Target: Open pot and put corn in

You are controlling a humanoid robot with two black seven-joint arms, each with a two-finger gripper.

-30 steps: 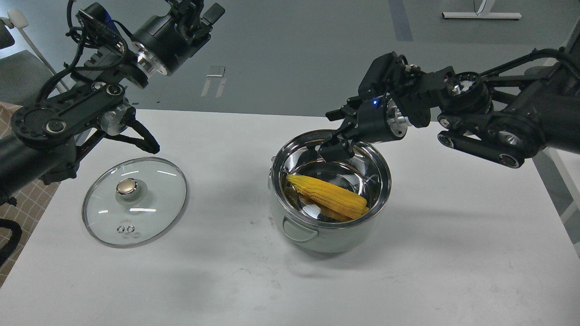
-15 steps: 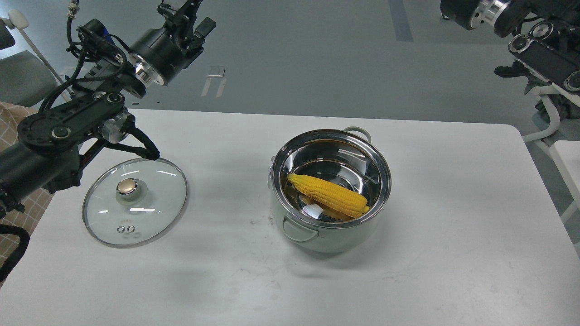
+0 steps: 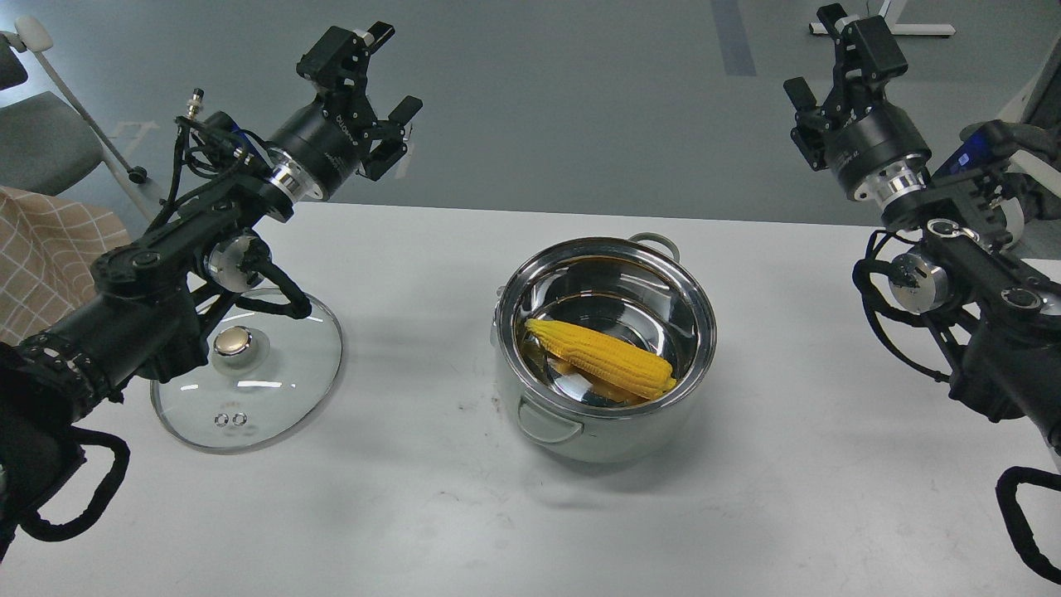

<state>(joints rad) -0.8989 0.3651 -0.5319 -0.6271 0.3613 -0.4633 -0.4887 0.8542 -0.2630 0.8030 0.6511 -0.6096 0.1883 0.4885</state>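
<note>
- Head view: pot [image 3: 605,348] at frame centre, uncovered; corn [image 3: 601,358] lying inside it.
- Lid [image 3: 249,369] flat on table [image 3: 829,464], centre left.
- My left gripper [image 3: 375,75] upper left and right gripper [image 3: 821,50] upper right: both spread, empty.
- Task looks finished.

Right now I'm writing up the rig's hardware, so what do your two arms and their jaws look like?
Both arms are matte black with exposed black cables looping along the links. Each wrist has a polished silver ring below a black cylindrical body. The left gripper and right gripper are black, with two blocky fingers each. A small blue patch shows on each arm.
</note>
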